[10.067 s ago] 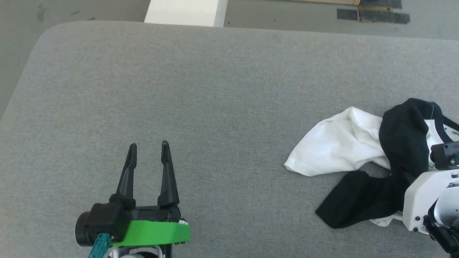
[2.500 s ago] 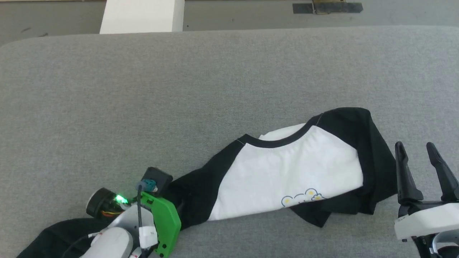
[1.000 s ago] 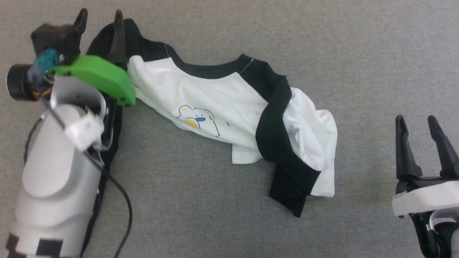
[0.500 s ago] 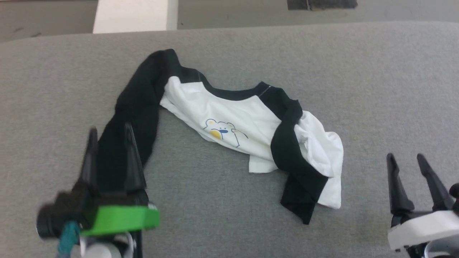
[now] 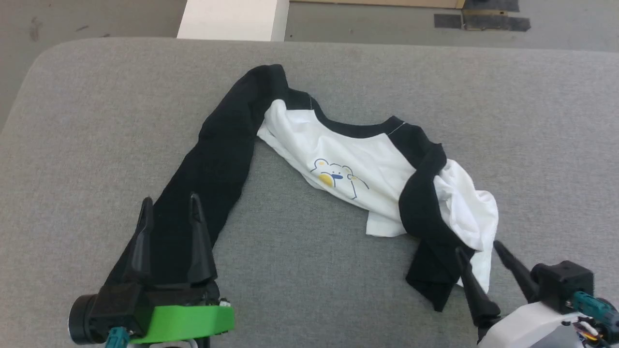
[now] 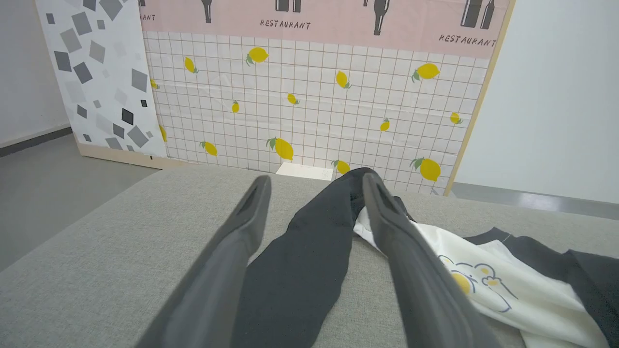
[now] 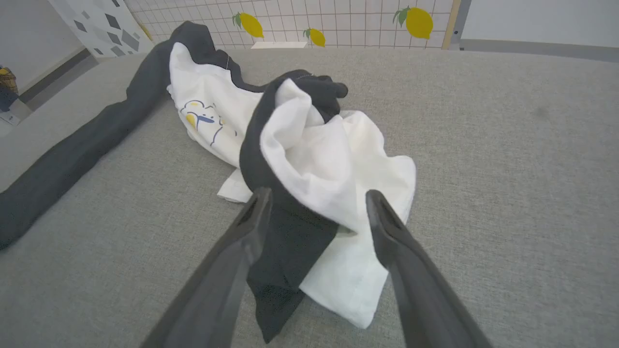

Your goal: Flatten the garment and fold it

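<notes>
We are flattening; the garment lies bunched beside our right tool, spread and empty, which should pinch the crumpled hem; left tool likewise spread.

Left gripper sits low on the left, jaws wide apart, both dark fingers pointing straight ahead. Right gripper at the lower right, jaws parted too, fingers tilted up and leftward.
</notes>
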Tool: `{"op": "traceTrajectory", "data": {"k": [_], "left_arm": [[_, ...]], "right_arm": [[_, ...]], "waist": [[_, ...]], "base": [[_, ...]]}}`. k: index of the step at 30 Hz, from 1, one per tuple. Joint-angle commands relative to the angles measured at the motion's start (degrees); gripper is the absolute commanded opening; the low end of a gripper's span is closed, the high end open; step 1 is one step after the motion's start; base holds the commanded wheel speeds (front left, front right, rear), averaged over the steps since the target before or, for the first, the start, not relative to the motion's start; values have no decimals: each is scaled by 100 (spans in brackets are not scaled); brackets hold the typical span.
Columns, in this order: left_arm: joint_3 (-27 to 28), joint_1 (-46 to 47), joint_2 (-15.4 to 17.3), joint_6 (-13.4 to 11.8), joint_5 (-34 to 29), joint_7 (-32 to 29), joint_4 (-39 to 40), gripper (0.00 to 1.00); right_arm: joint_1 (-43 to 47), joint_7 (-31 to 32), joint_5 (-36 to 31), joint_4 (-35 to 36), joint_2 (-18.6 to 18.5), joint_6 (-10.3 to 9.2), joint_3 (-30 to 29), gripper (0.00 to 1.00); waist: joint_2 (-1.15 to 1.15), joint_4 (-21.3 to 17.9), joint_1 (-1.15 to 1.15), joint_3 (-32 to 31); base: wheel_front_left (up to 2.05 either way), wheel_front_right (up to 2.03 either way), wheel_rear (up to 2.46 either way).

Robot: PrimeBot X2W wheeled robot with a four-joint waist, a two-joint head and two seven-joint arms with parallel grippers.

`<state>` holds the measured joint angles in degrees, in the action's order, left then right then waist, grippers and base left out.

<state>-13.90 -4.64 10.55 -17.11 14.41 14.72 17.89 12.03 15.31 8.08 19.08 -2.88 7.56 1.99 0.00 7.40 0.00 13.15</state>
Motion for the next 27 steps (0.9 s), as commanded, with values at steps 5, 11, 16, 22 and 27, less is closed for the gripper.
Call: {"op": "traceTrajectory", "data": {"k": [5,11,16,22,27], "left_arm": [[18,132,-171,119,-145,27,41,100],[97,210,-347,308,-226,28,-4,100],[130,267,-426,421,-263,28,-87,100],[293,187,-480,480,-284,28,-168,100],[384,112,-527,535,-283,28,-229,100]], "right_arm": [[230,524,-1,-2,1,-8,108,100],[37,618,-68,-28,1,-8,143,100],[-217,561,-63,-284,1,-8,73,0],[-426,559,200,-205,1,-8,167,0],[-864,863,462,395,-68,-8,251,0]], "waist": [[0,176,0,241],[0,293,0,452],[0,371,0,486],[0,308,0,295],[0,72,0,2]], "base": [[0,0,0],[0,0,0],[0,0,0],[0,0,0],[0,0,0]]}}
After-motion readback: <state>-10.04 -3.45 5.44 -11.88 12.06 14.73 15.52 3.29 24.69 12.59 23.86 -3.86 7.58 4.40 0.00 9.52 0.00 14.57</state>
